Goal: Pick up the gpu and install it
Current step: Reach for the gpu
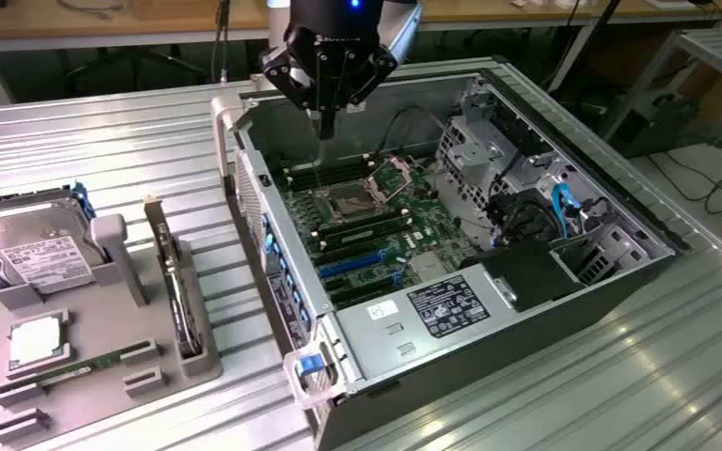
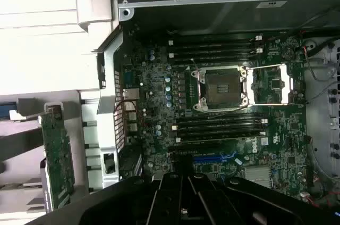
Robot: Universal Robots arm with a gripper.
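I'm working over a ribbed metal table [image 1: 98, 141]. The largest thing on it is the open computer case [image 1: 462, 366], with its motherboard [image 1: 374, 225] exposed. The gripper [image 1: 326, 122] hangs above the case's far end, fingers pressed together and carrying nothing. On the exterior view's left sits 1 grey holder tray [image 1: 98, 399]. The gpu [image 1: 173, 282] stands on edge in a slot there, well apart from the gripper. I judge the card light, stiff and fragile. I'd pinch its bare upper edge about mid-length, clear of the components.
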